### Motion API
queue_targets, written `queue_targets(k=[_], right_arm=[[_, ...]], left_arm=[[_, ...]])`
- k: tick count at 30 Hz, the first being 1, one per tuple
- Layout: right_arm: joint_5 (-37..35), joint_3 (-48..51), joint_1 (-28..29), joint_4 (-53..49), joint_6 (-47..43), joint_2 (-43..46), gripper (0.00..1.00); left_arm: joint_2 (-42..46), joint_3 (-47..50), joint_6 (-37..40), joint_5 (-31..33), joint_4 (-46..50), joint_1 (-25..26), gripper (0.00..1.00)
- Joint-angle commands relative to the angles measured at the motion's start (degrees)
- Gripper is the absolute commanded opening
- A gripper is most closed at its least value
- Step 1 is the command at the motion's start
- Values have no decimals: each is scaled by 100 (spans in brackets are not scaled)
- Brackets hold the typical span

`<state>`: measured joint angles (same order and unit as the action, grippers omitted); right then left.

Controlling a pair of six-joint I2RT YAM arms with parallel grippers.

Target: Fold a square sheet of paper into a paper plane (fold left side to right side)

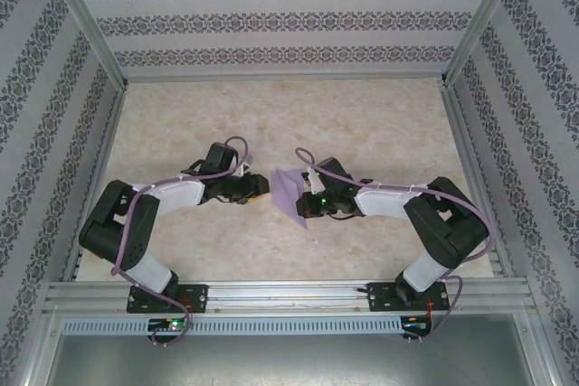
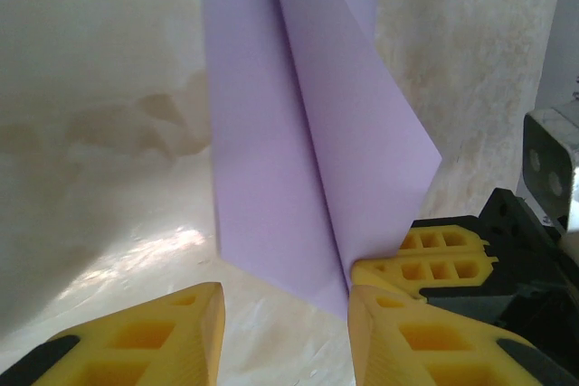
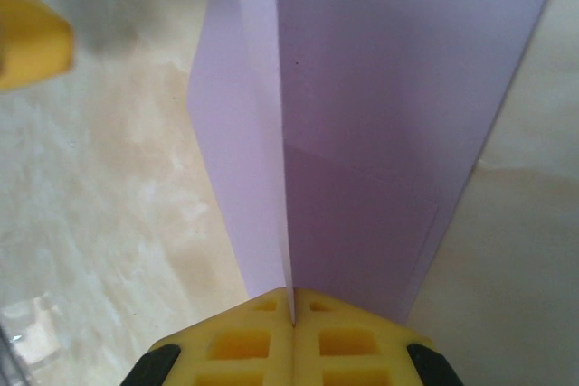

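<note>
paper (image 1: 289, 192) | pinched: right end effector (image 3: 291, 303) | left end effector (image 2: 286, 303) parted, beside | marble table (image 1: 362, 124)

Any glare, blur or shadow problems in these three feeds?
Top external: even, sharp, only soft shadows under the arms on the pale marble-pattern table. Left wrist: bright glare patch on the table, upper left washed out; left gripper slightly soft. Right wrist: thin lavender paper sheet crisp, with a darker band across its lower half; the left gripper's yellow fingertip at upper left is blurred.

Square sheet of paper (image 1: 291, 194) at table (image 1: 362, 124) centre, left fingers (image 2: 163, 341) just beside, its edge between right fingers (image 3: 244, 345).
</note>
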<state>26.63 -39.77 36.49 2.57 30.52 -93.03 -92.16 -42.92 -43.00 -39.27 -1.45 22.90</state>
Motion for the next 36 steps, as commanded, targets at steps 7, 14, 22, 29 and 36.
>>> queue_targets(k=[7, 14, 22, 29, 36], right_arm=[[576, 145, -138, 543, 148, -255, 0], [582, 162, -165, 613, 156, -338, 0], [685, 206, -179, 710, 191, -433, 0], [780, 224, -234, 780, 215, -531, 0], [883, 224, -266, 831, 256, -470, 8]], left_arm=[[-676, -672, -226, 148, -328, 508, 43], [-1067, -975, -248, 346, -217, 616, 43], [-1310, -1146, -206, 557, -26, 629, 43], [-1546, -1320, -98, 785, 281, 637, 44], [-1676, -1338, 19, 1016, 527, 630, 44]])
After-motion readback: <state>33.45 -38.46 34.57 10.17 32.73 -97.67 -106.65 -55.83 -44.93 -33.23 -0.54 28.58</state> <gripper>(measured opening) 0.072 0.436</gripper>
